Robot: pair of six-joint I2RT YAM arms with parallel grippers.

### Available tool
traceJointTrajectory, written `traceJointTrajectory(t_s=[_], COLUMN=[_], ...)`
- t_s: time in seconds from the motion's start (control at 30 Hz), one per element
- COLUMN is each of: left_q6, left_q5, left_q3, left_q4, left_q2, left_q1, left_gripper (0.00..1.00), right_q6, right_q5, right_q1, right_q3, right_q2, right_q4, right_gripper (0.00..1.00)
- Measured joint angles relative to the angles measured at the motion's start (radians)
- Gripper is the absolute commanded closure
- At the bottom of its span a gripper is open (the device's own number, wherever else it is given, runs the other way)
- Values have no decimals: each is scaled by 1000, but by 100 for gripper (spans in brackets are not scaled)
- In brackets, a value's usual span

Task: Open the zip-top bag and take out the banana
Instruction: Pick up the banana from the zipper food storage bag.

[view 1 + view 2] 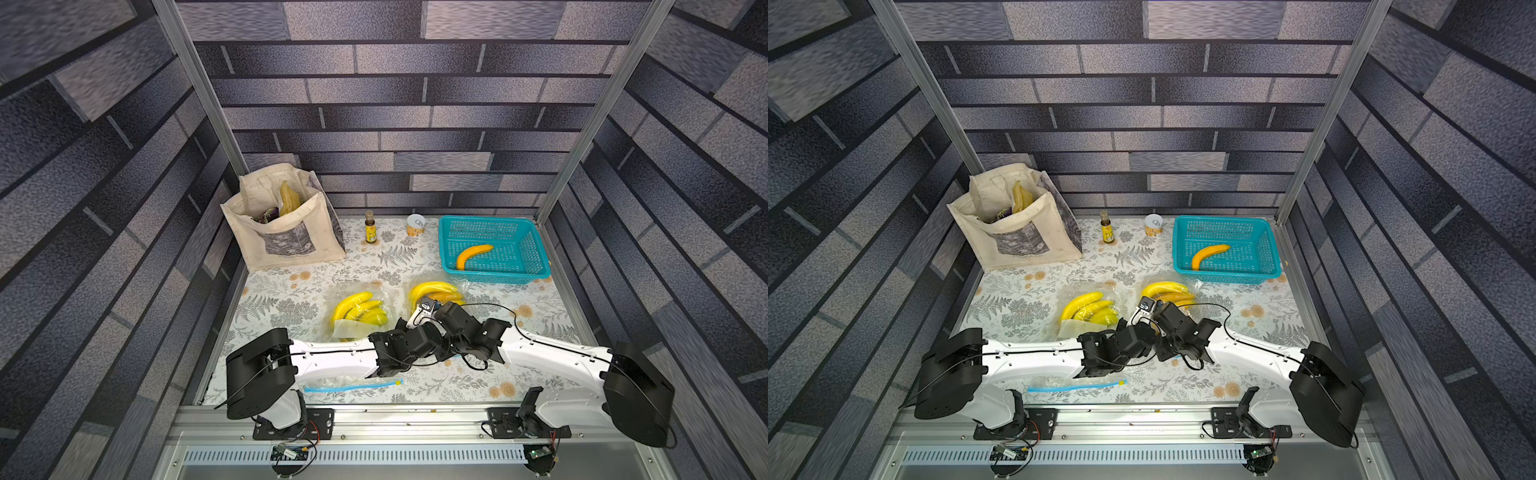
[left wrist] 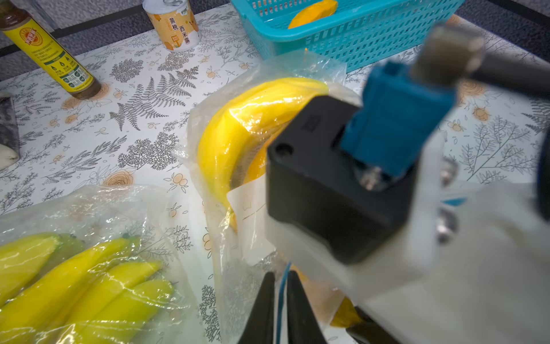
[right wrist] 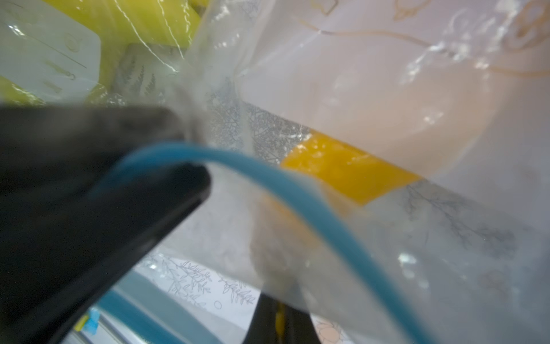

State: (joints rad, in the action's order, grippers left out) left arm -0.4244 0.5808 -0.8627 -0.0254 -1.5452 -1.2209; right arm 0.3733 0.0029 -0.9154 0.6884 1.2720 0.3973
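Observation:
The zip-top bag (image 1: pixel 461 286) lies mid-table with a bunch of yellow bananas (image 1: pixel 434 289) inside; both top views show it (image 1: pixel 1198 284). Both wrists meet over its near edge and hide the jaws from above. In the left wrist view my left gripper (image 2: pixel 280 293) is shut on the bag's blue zip strip (image 2: pixel 283 280), with the banana (image 2: pixel 238 134) beyond. In the right wrist view my right gripper (image 3: pixel 279 320) is shut on a yellow tab at the bag's edge, under the curving blue strip (image 3: pixel 268 178). The left fingers (image 3: pixel 89 184) show there too.
A second clear bag of bananas (image 1: pixel 359 311) lies just left. Its zip end (image 1: pixel 349 385) lies at the front edge. A teal basket (image 1: pixel 536 249) holding one banana (image 1: pixel 473 254) stands back right. A tote bag (image 1: pixel 286 232), bottle (image 1: pixel 370 227) and can (image 1: pixel 415 225) line the back.

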Motion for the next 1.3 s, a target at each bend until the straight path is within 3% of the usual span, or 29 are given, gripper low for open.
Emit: traceJointTrajectory(t_s=[0.7, 0.97, 1.3], left_q6=[-3, -3, -3], left_q5=[90, 58, -43], left_q3=[58, 87, 145], left_q4=[14, -22, -60], left_q2=[44, 68, 108], left_q1=[-70, -33, 27], left_gripper=[82, 77, 92], right_q6=[-107, -128, -127], right_q5=[-271, -350, -417], right_q1=[157, 157, 157], right_q3=[24, -38, -38], right_q2=[-30, -195, -229], right_q4=[82, 104, 127], right_gripper=[99, 97, 96])
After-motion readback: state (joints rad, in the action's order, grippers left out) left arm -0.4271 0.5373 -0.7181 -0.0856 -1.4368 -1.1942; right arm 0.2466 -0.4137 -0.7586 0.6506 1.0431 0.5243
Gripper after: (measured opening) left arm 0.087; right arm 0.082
